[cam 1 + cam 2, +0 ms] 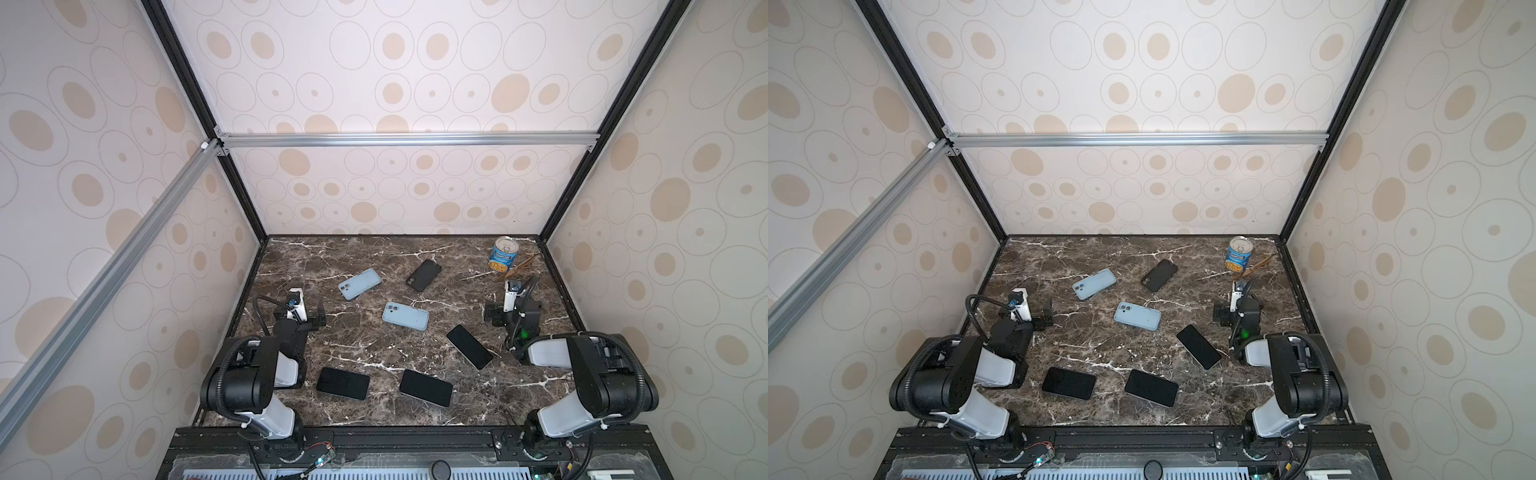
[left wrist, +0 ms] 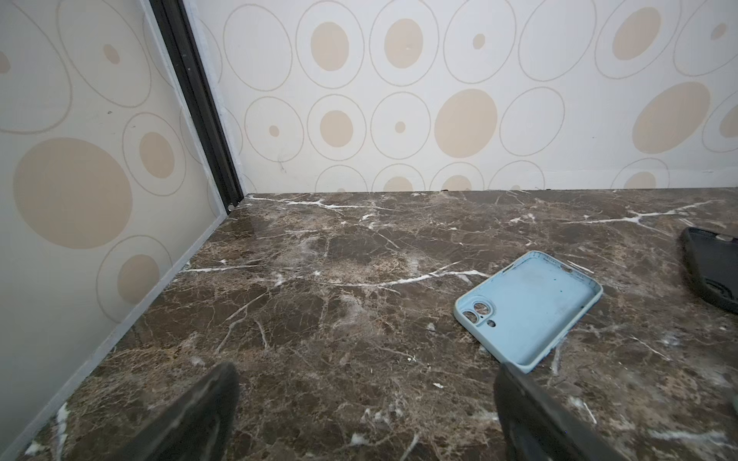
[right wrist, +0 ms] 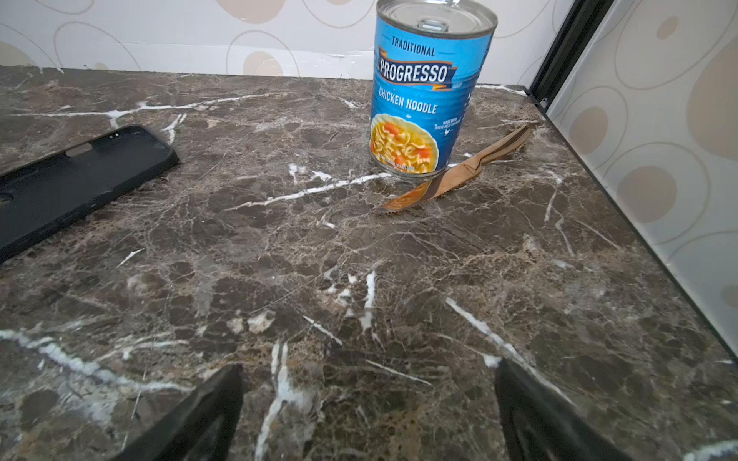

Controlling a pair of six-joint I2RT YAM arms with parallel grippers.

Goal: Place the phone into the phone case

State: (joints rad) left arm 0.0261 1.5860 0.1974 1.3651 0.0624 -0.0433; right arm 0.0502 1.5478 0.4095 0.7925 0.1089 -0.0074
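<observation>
While the left claw (image 2: 367, 373) and right claw (image 3: 369, 369) gape released, the far blue case (image 2: 527, 311) and black case (image 3: 80, 179) lie empty.

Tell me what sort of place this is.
Probably a robot test booth: patterned walls on an aluminium frame enclose a marble tabletop, with left arm and right arm at its front.

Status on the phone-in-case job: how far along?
Done: nothing; the light blue case and black case lie empty. In hand: nothing; left tool and right tool are open over bare marble. Remaining: pick up a phone, seat it in a case.
</observation>
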